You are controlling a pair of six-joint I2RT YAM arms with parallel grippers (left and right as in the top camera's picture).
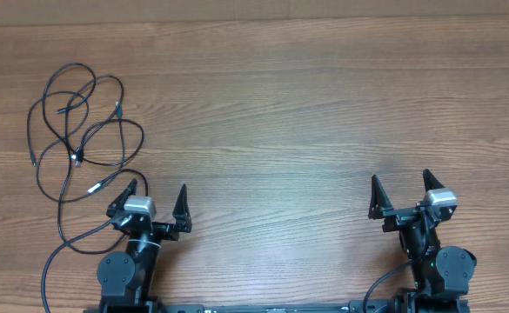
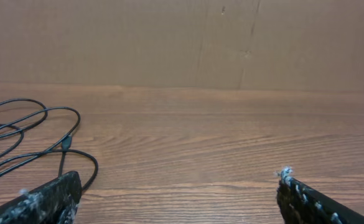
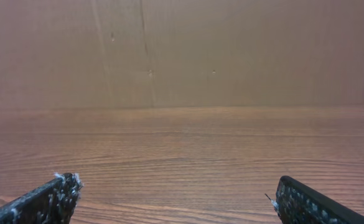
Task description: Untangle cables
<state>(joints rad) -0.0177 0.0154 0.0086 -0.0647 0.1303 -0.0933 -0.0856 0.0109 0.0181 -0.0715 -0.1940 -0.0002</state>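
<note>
The cables (image 1: 80, 130) lie in one loose tangle of thin black loops on the wooden table at the far left, small metal-tipped plugs showing among them. One strand trails down past my left arm toward the front edge. My left gripper (image 1: 157, 189) is open just right of the tangle's lower end, its left finger close to a strand and nothing between its fingers. In the left wrist view the cables (image 2: 38, 134) curl at the left, ahead of the open left gripper (image 2: 180, 176). My right gripper (image 1: 400, 179) is open over bare wood at the right, also empty in its own view (image 3: 175, 182).
The wood-grain table (image 1: 280, 104) stretches between and beyond both arms. A brown cardboard wall (image 2: 188, 43) stands along the table's far edge. Thicker black wires (image 1: 380, 287) hang by the right arm's base.
</note>
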